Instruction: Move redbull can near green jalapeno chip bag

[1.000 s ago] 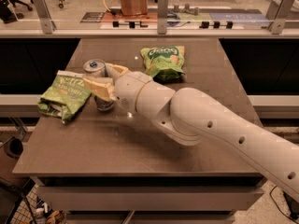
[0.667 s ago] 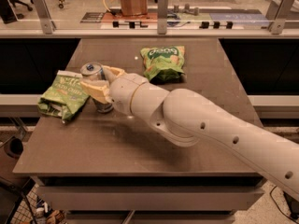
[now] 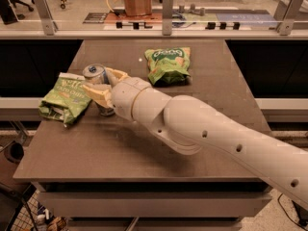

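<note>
The redbull can point(image 3: 96, 77) stands upright on the dark table, just right of the green jalapeno chip bag point(image 3: 65, 97), which lies at the table's left edge with its white band at the far end. My gripper point(image 3: 102, 85) reaches in from the right, with one tan finger point(image 3: 97, 94) in front of the can and the other behind it. The fingers sit around the can, close on both sides. The can's middle is hidden behind the front finger.
A brighter green chip bag point(image 3: 168, 64) with a dark logo lies at the back middle of the table point(image 3: 144, 153). My white arm crosses the table's right half. A glass barrier with metal posts point(image 3: 167, 8) runs behind the table.
My gripper and the can have shifted a little to the left, closer to the light green bag. Both bags stay where they were.
</note>
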Robot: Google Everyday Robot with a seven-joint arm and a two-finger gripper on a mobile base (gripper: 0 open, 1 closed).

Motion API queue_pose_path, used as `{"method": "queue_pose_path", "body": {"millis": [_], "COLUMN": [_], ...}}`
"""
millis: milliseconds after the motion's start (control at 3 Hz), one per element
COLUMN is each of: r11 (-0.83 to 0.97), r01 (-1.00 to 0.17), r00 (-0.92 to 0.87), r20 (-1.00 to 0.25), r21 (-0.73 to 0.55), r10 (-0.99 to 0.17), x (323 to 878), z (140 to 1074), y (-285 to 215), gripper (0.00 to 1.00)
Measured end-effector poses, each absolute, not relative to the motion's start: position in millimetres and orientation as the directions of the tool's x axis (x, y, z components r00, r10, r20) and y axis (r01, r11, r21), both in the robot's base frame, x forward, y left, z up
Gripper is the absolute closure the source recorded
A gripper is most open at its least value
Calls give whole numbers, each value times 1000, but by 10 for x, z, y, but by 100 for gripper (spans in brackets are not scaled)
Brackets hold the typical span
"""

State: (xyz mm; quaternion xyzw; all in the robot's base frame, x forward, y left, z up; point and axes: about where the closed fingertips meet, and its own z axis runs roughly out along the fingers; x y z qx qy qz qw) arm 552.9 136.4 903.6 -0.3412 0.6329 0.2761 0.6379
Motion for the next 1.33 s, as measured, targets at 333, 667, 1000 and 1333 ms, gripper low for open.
{"method": "queue_pose_path", "body": {"millis": [333,667,1000,1333], "r11": [615,613,611,609], "r01": [-784,-786,-787,-788], "r00": [47,48,49,50], "r20": [-996,-996,-996,-996], "r21": [-86,-87,-88,-89], "r10": [-80,-80,-80,-80], "x": [5529,5523,5516,5510], "z": [9037,9042,9047,9051], "y": [1364,1379,1392,1405], "gripper": [59,35,12,0]}}
